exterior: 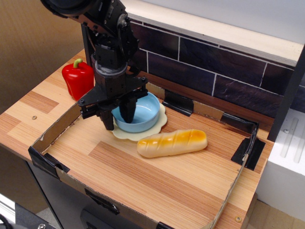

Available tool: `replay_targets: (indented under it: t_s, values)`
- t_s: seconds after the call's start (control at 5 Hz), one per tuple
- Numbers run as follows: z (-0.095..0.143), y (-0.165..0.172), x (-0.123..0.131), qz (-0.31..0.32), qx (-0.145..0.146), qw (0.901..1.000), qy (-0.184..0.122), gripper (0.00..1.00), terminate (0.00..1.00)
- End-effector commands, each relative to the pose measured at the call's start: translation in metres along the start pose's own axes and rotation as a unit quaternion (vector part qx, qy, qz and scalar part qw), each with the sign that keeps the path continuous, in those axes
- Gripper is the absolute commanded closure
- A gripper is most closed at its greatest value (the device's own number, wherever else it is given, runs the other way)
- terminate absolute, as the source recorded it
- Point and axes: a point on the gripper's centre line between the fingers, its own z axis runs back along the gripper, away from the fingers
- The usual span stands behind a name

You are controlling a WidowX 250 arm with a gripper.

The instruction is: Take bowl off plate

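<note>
The light-blue bowl (pixel 143 112) sits upright on the cream scalloped plate (pixel 160 125) at the back left of the wooden board. My gripper (pixel 117 118) is lowered over the bowl's left rim. One finger is inside the bowl and the other is outside it, over the plate's left edge. The jaws stand narrow and look closed on the rim. The bowl's left side and part of the plate are hidden behind the fingers. The bowl still rests on the plate.
A long glazed bread roll (pixel 172 142) lies just in front and to the right of the plate. A red bell pepper (pixel 78 78) stands to the left, outside the low cardboard wall (pixel 52 135). A dark tiled wall (pixel 214 67) runs behind.
</note>
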Motion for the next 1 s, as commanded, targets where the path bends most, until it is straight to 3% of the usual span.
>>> replay_targets:
  t_s: [0.0,0.4,0.8]
  values:
    - [0.026,-0.008,0.004,0.004,-0.043,0.9988,-0.022,1.00,0.00]
    - [0.056,0.002,0.007,0.008,-0.086,0.9962,-0.006,1.00,0.00]
    - [0.052,0.056,0.000,-0.068,-0.079,0.9945,-0.007,1.00,0.00]
